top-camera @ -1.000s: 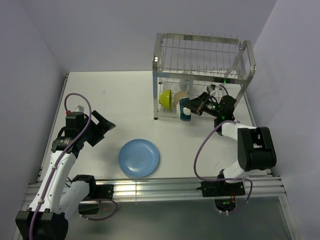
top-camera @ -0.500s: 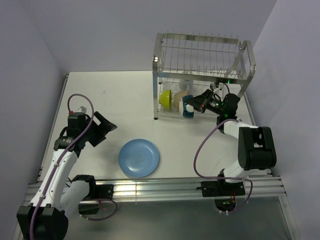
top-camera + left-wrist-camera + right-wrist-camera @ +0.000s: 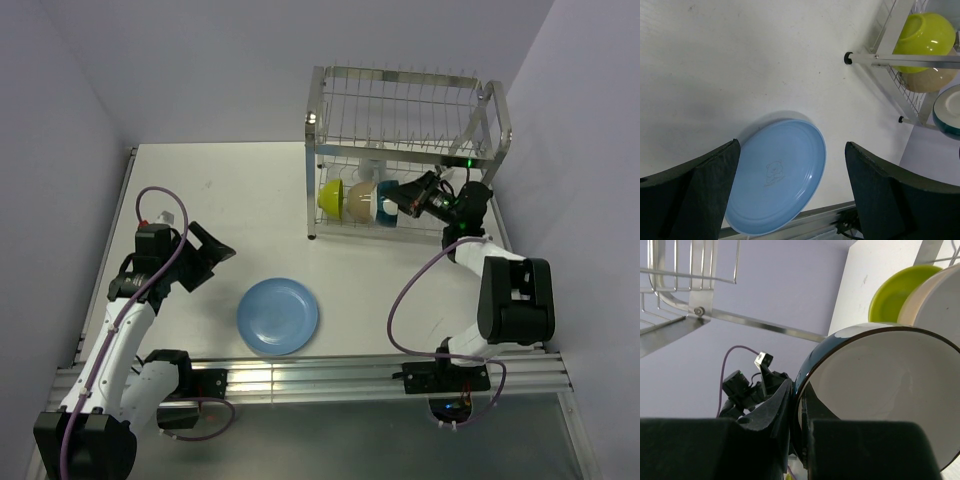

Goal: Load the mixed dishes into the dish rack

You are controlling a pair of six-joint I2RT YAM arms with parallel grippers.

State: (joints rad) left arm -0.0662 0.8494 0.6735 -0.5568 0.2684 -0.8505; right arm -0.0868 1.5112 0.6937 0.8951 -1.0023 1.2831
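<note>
The large blue plate (image 3: 278, 316) lies flat on the white table near the front edge; it also shows in the left wrist view (image 3: 775, 177). My left gripper (image 3: 207, 256) is open and empty, left of the plate and above the table (image 3: 791, 150). The dish rack (image 3: 312, 180) stands at the back right. On its lower shelf the lime-green bowl (image 3: 331, 199) and the cream bowl (image 3: 361, 201) stand on edge. My right gripper (image 3: 405, 198) is shut on the rim of the dark bowl (image 3: 388, 205) with its white inside (image 3: 885, 390), right beside the cream bowl (image 3: 940, 305). A pale shape (image 3: 372, 168) behind the bowls may be the mug.
The rack's upper shelf (image 3: 400, 110) is bare wire. Its chrome posts and feet (image 3: 847, 58) stand on the table. The metal rail (image 3: 320, 375) runs along the near edge. Purple walls close in at the back and sides.
My right gripper has carried the dark bowl up and right, into the rack's lower shelf beside the cream bowl. My left arm has shifted slightly.
</note>
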